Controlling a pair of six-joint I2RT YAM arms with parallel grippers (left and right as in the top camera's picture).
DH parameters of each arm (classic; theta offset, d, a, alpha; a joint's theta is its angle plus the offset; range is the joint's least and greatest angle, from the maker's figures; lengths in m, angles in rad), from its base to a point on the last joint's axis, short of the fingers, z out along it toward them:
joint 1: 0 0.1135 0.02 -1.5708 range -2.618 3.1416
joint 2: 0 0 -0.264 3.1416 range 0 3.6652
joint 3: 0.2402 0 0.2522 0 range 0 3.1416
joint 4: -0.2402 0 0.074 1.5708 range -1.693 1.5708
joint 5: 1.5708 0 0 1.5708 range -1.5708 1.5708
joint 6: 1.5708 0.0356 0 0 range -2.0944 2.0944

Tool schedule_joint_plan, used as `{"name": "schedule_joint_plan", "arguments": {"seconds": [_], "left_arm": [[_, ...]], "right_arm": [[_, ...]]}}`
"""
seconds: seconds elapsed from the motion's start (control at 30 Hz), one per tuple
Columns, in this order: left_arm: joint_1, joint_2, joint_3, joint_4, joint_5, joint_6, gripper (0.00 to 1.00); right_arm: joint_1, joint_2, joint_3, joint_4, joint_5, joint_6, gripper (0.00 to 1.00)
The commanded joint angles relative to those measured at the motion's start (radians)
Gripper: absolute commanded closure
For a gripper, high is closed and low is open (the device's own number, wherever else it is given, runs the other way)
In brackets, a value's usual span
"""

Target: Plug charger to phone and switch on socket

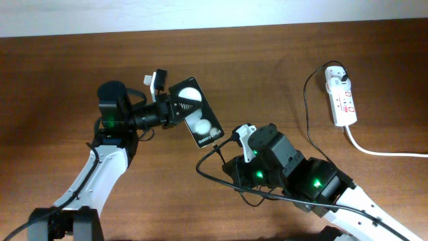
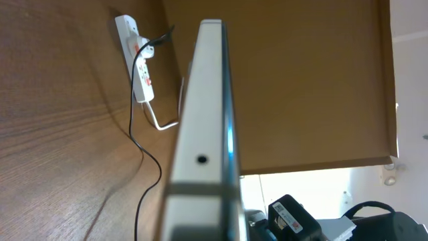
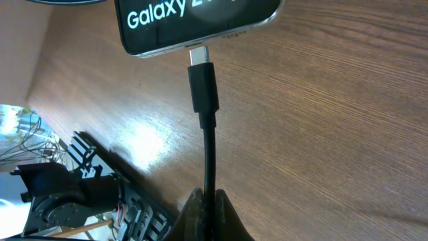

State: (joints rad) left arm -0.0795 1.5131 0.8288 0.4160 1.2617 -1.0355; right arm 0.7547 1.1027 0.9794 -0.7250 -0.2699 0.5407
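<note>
Pushing on from here carries its first risk at the left. The left hand is closed on the upper end of the phone and holds it tilted, apparently raised off the tabletop, with the lettered end pointing toward the right arm. That grip is far from the port, so in my judgement any thrust on the free end could swing or slip the phone in the fingers rather than seat the plug. At the port, the right wrist view shows the charger lined up with its plug tip just short of the edge of the lettered end. A strip of bare metal shows there, so it looks not yet in, and a slightly crooked push could jam or scrape it. Further right, the right hand is pinched shut on the thin cable well behind the plug, and that free length could bow instead of passing the force along. The plug thus lies straight ahead of the right hand, just short of the phone. Farthest right, the socket lies flat on the tabletop, well apart from both hands, with the black cable running to its far end. Slack looped by the right arm might snag during a reach for the switch.
</note>
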Motion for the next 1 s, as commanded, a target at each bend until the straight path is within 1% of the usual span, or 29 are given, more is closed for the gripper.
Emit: {"name": "schedule_joint_plan", "arguments": {"seconds": [0.0, 0.13, 0.2, 0.37, 0.47, 0.5, 0.7, 0.77, 0.87, 0.9, 0.93, 0.97], "left_arm": [[0.0, -0.007, 0.016, -0.014, 0.031, 0.019, 1.0], [-0.001, -0.007, 0.016, -0.014, 0.034, 0.014, 1.0], [-0.001, -0.007, 0.016, -0.013, 0.033, -0.03, 1.0], [-0.001, -0.007, 0.016, -0.013, 0.029, -0.078, 1.0], [-0.001, -0.007, 0.016, -0.013, 0.026, -0.078, 1.0], [-0.001, -0.007, 0.016, -0.013, 0.025, -0.078, 1.0], [-0.001, -0.007, 0.016, -0.013, 0.027, -0.078, 1.0], [-0.001, -0.007, 0.016, -0.013, 0.059, -0.069, 1.0], [-0.001, -0.007, 0.016, -0.013, 0.094, -0.044, 1.0], [-0.001, -0.007, 0.016, -0.013, 0.093, -0.044, 1.0], [-0.001, -0.007, 0.016, -0.013, 0.084, -0.043, 1.0], [-0.001, -0.007, 0.016, -0.013, 0.076, -0.044, 1.0]], "right_arm": [[0.005, -0.014, 0.0, 0.016, 0.013, -0.012, 0.96], [0.005, -0.014, 0.0, 0.026, 0.013, -0.012, 0.96], [0.005, -0.014, 0.0, 0.03, 0.013, -0.012, 0.96], [0.005, -0.014, 0.0, 0.035, 0.008, -0.012, 0.96], [0.005, -0.014, 0.0, 0.036, 0.004, -0.012, 0.96], [0.005, -0.014, 0.0, 0.05, -0.034, -0.013, 0.96], [0.005, -0.014, 0.0, 0.054, -0.032, -0.015, 0.96], [0.005, -0.014, 0.0, 0.065, -0.014, -0.055, 0.96], [0.004, -0.014, 0.0, 0.072, 0.029, -0.058, 0.96], [0.004, -0.014, 0.0, 0.069, 0.032, -0.058, 0.95], [0.004, -0.014, 0.0, 0.069, 0.031, -0.058, 0.86], [0.004, -0.014, 0.0, 0.07, 0.031, -0.058, 0.82]]}}
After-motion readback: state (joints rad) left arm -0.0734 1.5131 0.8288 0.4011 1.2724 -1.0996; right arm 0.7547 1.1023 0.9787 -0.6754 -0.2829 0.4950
